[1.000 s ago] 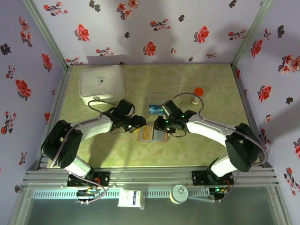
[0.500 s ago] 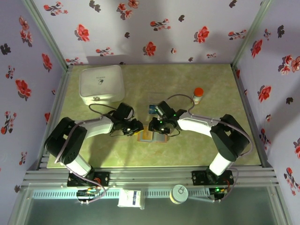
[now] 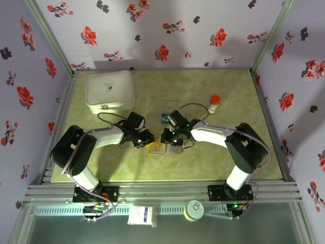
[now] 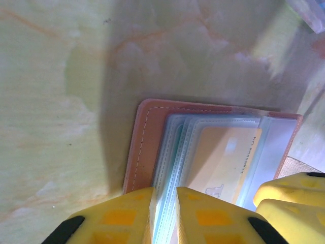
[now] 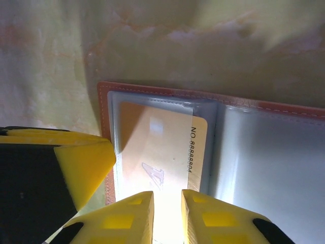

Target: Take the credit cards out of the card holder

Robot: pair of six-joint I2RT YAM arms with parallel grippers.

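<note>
Both arms have drawn in: left gripper [image 4: 163, 203] is part open around the card holder's clear sleeves [image 4: 175, 152], right gripper [image 5: 166, 208] is part open over the yellow card [image 5: 162, 147], and any sleeve caught with it would likely block extraction.

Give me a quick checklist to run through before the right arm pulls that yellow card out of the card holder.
1. The card holder lies open on the table: ok.
2. The left gripper is closed on the holder's sleeve edges: not yet, its fingers stand apart there.
3. The right gripper is closed around the near edge of the yellow card: not yet, its fingers stand apart over it.
4. That grip takes the card alone, no plastic with it: cannot tell yet.
5. The card is free of its sleeve: not ok, its far end sits under clear plastic.
6. The two grippers have room between them: cannot tell, they stand close side by side.
</note>
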